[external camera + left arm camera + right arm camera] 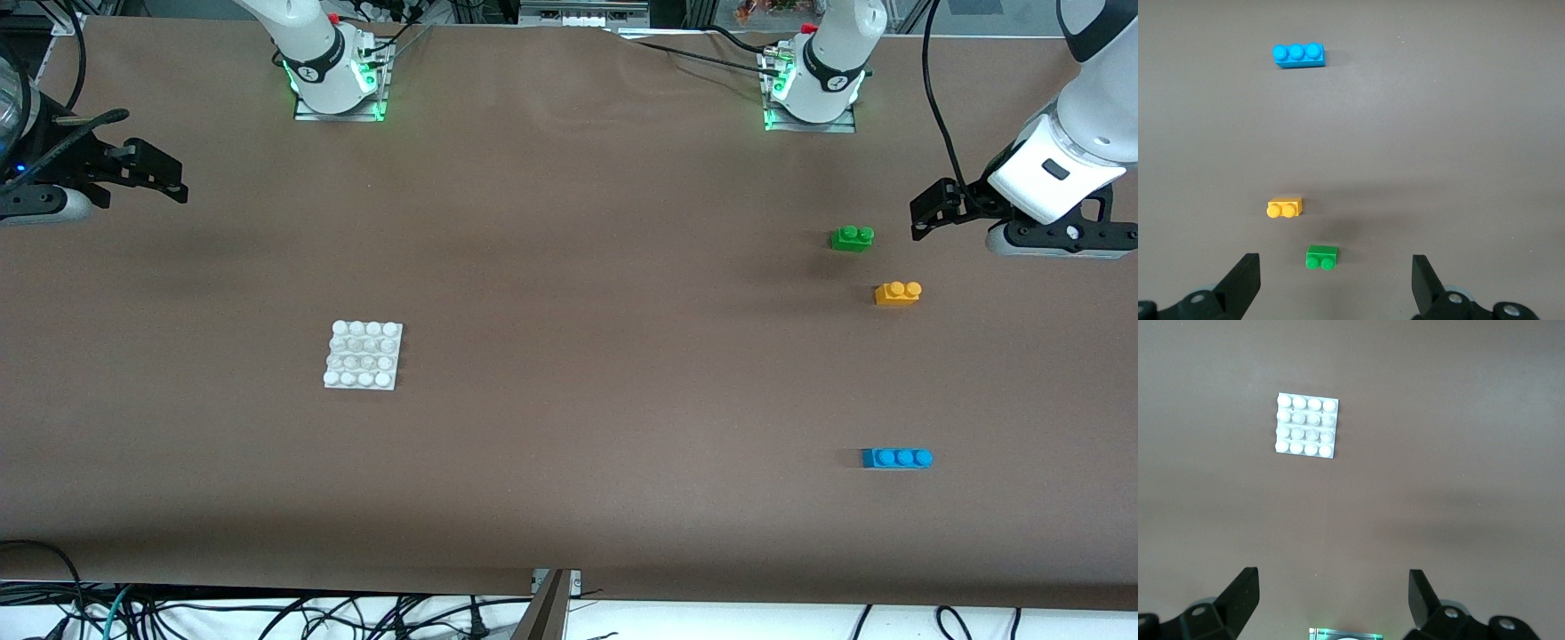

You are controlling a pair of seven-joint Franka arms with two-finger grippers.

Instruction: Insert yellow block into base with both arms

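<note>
- Left end effector point(925, 218) hangs at the right edge of the front frame, above the desk's left-arm end; its black fingers point(1241, 280) are spread wide and hold nothing.
- Right end effector point(169, 178) hangs at the left edge of the front frame, above the desk's right-arm end, equally wide and empty, touching nothing.
- Yellow block point(898, 292): a small, glossy orange-yellow plastic brick with two round studs, lying flat at right of centre in the front frame, apart from both end effectors.
- Green brick point(852, 237): two studs, same smooth plastic, near the yellow block and farther from the front camera.
- Blue brick point(897, 458): longer, three studs, lower right of the front frame, well apart from the other two.
- Base point(363, 355): a flat white square plate with four rows of four rounded studs, left of centre in the front frame, well apart from the bricks.
- Desk point(569, 400): covered with a matte brown sheet, faintly creased near the arms' mounts at the top.
</note>
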